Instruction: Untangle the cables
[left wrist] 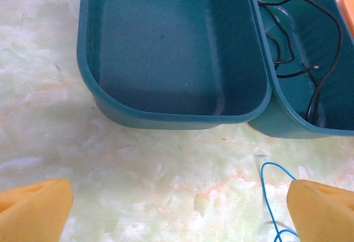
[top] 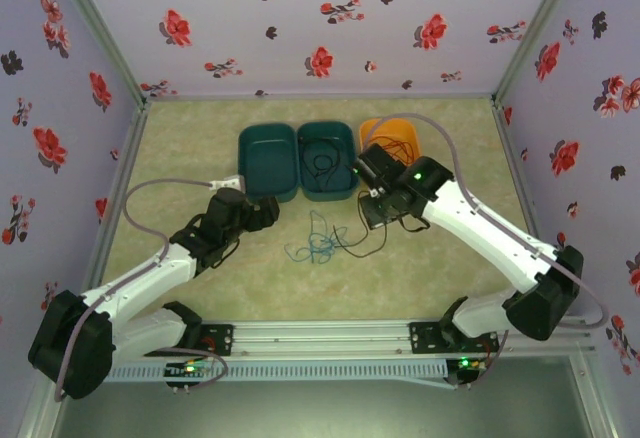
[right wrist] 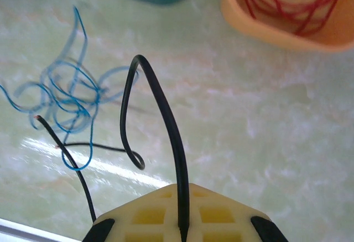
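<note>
The cables lie apart by colour, except where a black one still crosses the blue. A loose blue cable (top: 320,245) (right wrist: 66,98) (left wrist: 275,195) is heaped on the table between the arms. One black cable (right wrist: 160,106) (top: 358,240) arches up from the table into my right gripper (right wrist: 181,198) (top: 372,208), which is shut on it just right of the blue heap. Another black cable (left wrist: 298,48) (top: 322,163) lies coiled in the right teal bin (left wrist: 287,126). Red cable (right wrist: 293,4) (top: 395,143) sits in the orange bin (right wrist: 243,21). My left gripper (left wrist: 177,214) (top: 266,215) hangs open over bare table, in front of the left teal bin (left wrist: 171,119).
The two teal bins (top: 268,193) and the orange bin (top: 372,128) stand side by side at the middle back. The left teal bin has nothing in it. Flowered walls close in the table on three sides. A metal rail (top: 320,336) runs along the near edge.
</note>
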{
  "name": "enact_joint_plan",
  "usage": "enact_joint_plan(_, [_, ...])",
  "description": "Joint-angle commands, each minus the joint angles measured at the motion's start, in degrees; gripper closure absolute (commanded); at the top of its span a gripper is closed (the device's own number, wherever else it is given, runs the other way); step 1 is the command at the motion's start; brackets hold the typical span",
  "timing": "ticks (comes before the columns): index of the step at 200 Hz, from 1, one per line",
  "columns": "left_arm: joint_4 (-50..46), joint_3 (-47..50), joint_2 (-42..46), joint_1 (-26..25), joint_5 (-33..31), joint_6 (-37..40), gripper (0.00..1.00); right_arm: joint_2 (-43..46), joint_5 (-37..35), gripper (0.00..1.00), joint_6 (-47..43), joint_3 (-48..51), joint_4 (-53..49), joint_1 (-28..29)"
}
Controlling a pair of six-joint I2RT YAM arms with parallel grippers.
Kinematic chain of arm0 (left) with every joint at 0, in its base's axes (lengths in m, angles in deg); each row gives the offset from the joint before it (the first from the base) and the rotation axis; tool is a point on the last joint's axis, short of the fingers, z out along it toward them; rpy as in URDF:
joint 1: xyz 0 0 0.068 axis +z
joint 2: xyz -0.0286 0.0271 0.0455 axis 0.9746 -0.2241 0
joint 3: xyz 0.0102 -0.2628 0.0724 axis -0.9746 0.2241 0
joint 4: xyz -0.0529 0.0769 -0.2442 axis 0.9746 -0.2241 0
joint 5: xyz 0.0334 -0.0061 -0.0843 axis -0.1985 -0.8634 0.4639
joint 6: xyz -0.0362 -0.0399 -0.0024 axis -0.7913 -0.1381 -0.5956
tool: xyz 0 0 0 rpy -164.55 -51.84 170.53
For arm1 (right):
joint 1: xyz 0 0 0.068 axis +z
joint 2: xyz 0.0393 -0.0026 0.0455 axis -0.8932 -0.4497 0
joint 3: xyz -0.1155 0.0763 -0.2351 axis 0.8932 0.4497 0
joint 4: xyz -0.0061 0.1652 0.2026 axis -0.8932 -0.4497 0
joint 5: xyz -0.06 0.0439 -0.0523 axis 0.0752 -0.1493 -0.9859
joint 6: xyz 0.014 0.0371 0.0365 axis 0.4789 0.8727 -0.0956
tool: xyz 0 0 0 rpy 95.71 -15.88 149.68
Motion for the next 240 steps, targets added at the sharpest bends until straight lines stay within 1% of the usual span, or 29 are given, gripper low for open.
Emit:
enact_joint_plan(1, [1.3, -0.6, -0.8, -0.4, 1.4, 1.7, 0.00, -0.6, 1.2, 1.00, 1.0, 1.2, -5.8, -1.1])
enact_joint_plan(47, [1.9, -1.4, -1.9, -0.6, 2.6, 2.4, 0.00, -1.5, 0.4, 1.00, 0.5, 0.7, -13.3, -2.1])
enact_joint_plan(75, [1.4, -3.7, -4.7, -2.4, 3.1, 4.7, 0.00, -3.0, 0.3, 1.00, 0.7, 2.7, -16.9, -2.0])
enact_joint_plan(115, [1.0, -8.2, -11.1, -7.6, 2.9, 8.7, 0.00, -3.3, 2.7, 1.00, 0.8, 5.5, -16.5, -1.7])
enact_joint_plan(138, [2.8, -9.7, -14.9, -11.0, 3.1, 10.5, 0.00, -4.9, 3.3, 1.00, 1.3, 7.0, -14.8, -1.7])
enact_joint_plan(163, [3.1, -11.4, -18.7, -14.8, 6.4, 11.5, 0.00, -5.8, 2.6, 1.00, 1.8, 7.8, -13.9, -1.7])
enact_joint_plan(207, [-1.5, -15.3, -24.0, -21.1, 11.7, 13.6, 0.00, -5.4, 2.5, 1.00, 1.8, 6.8, -13.3, -1.8])
enact_joint_plan(240, [-3.4, -19.5, -30.6, -23.5, 12.2, 13.3, 0.00, -5.6, 2.7, 1.00, 1.7, 6.5, -13.3, -1.8])
